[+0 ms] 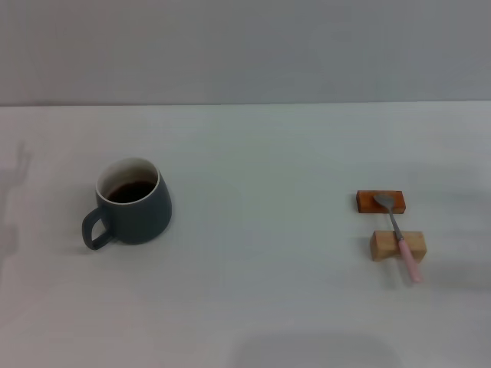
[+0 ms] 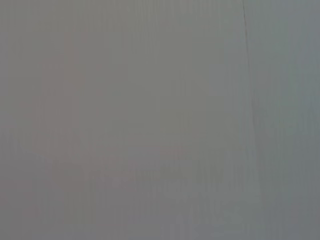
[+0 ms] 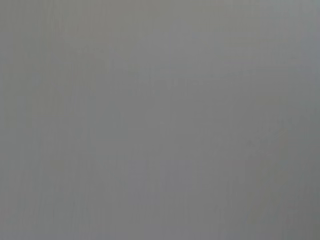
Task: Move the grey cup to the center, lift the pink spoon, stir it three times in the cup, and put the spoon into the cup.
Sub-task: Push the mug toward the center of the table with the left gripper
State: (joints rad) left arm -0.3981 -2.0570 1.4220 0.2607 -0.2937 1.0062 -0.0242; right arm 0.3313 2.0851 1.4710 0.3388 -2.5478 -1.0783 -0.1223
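The grey cup (image 1: 136,204) stands upright on the left of the white table, its loop handle toward the near left, with dark liquid inside. The pink spoon (image 1: 400,238) lies on the right: its metal bowl rests on an orange-brown block (image 1: 366,202) and its neck on a pale wooden block (image 1: 383,245), with the pink handle pointing toward me past that block. Neither gripper shows in the head view. Both wrist views show only a plain grey surface.
The white table (image 1: 261,230) runs back to a grey wall. A wide bare stretch lies between the cup and the spoon's blocks.
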